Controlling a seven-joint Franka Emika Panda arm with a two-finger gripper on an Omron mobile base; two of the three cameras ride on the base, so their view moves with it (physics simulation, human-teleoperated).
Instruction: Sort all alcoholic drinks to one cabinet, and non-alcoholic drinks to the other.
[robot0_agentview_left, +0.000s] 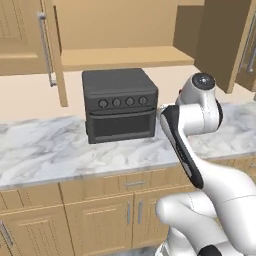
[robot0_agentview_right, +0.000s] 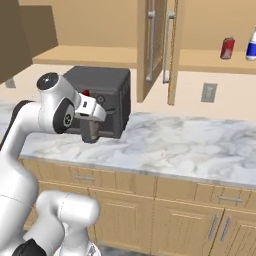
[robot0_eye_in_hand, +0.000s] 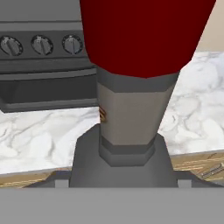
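I'm looking at a sim kitchen: white-grey marble counter running along a beige wall, light-wood drawer cabs underneath w/ silver pulls. A dark grey toaster oven is sitting on the counter against the wall, 4 knobs across its front. Above it 2 wall cabinets are standing open: the left cabinet over the oven, the right cabinet further along, their doors w/ long silver bar handles swung out between them. One wall outlet is showing below the right cab.

I'm seeing the gripper pointing forward in front of the oven, above the counter near its front edge. It's clamped on the dark grey bottle. In the hand view the bottle's red cap is sitting closest to the cam, neck and shoulder running down between the fingers toward the marble; the base isn't showing, so can't tell if it's touching the counter. In the right base view a bit of red is peeking out by the hand.

Count: 1 dark grey bottle in hand. On the right cab's lower shelf, 1 red soda can and 1 white blue-label bottle, standing upright just beside each other, apart.
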